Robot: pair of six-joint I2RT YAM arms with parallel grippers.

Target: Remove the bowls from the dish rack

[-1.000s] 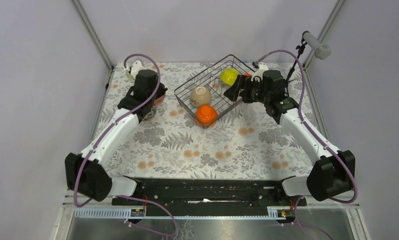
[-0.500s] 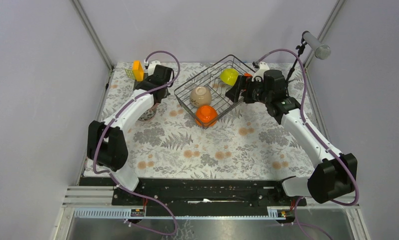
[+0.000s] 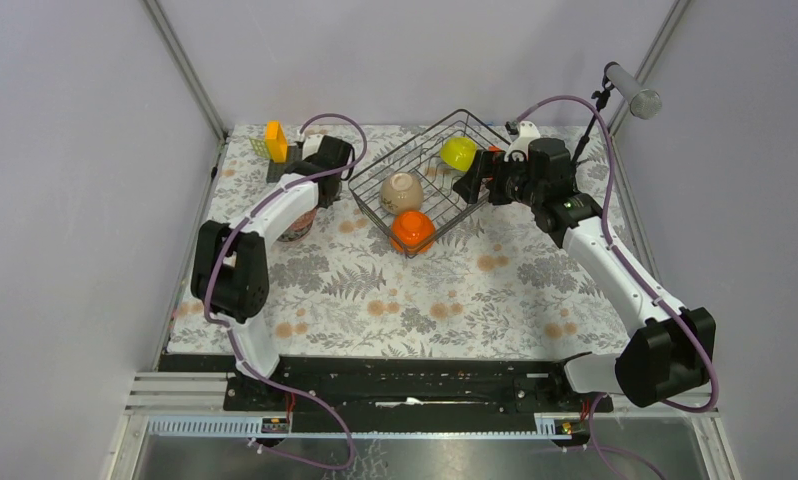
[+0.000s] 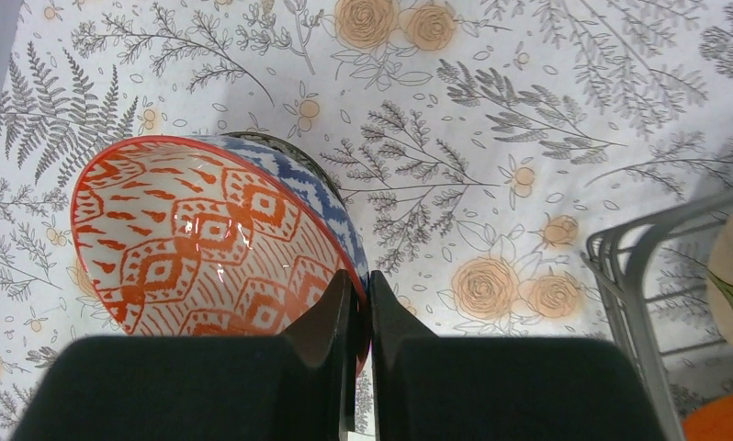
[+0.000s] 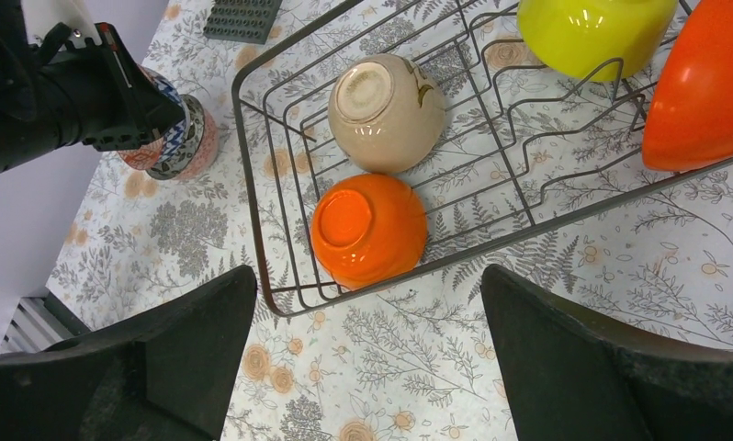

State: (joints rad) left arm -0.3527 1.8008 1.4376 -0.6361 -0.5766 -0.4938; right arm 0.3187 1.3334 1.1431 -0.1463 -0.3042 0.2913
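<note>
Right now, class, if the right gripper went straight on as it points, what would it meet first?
Probably the upturned orange bowl in the dish rack, centred ahead of the right gripper in its wrist view. Depth is unclear; the rack's rim wire might come first.

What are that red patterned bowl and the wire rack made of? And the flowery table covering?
Patterned bowl: likely glazed ceramic; it is glossy, with sharp light reflections inside. Dish rack: thin dark metal wire, probably coated, with a dull sheen. Table cover: a printed sheet, cloth or vinyl; cannot tell which.
</note>
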